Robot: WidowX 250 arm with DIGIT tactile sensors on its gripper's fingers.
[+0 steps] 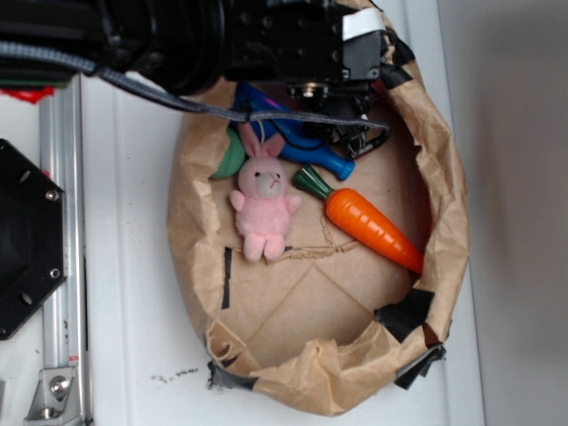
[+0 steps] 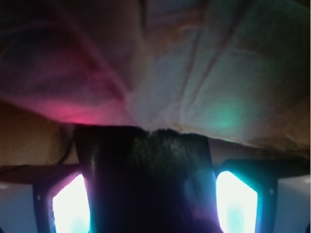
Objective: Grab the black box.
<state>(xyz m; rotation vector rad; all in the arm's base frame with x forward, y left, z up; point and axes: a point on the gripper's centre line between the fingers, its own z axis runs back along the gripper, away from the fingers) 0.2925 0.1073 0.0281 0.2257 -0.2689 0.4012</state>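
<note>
- Two views disagree in usefulness: the exterior one hides the gripper [image 1: 342, 133] under the arm's black housing at twelve o'clock, while the wrist one looks straight between the fingers.
- Largest is the paper nest [image 1: 448, 222], a crumpled brown oval wall patched with black tape; its soft rim crowds the arm and could snag or fold inward if the arm lifts carelessly.
- Next, the carrot [image 1: 373, 226], smooth glossy orange with a green cap, lies at six o'clock from the gripper, well apart.
- Then the pink bunny [image 1: 264, 206], plush and fuzzy, sits at seven o'clock from the gripper, near a blue toy [image 1: 319, 151] that lies just beside the fingers and might get dragged along.
- Smallest, the black box [image 2: 146, 179], dark and faintly sheened, fills the gap between the glowing finger pads [image 2: 70, 204] in the wrist view; the jaws look pressed onto its sides, though contact is a judgement.
- Slick faces could let it slip out on lifting.
</note>
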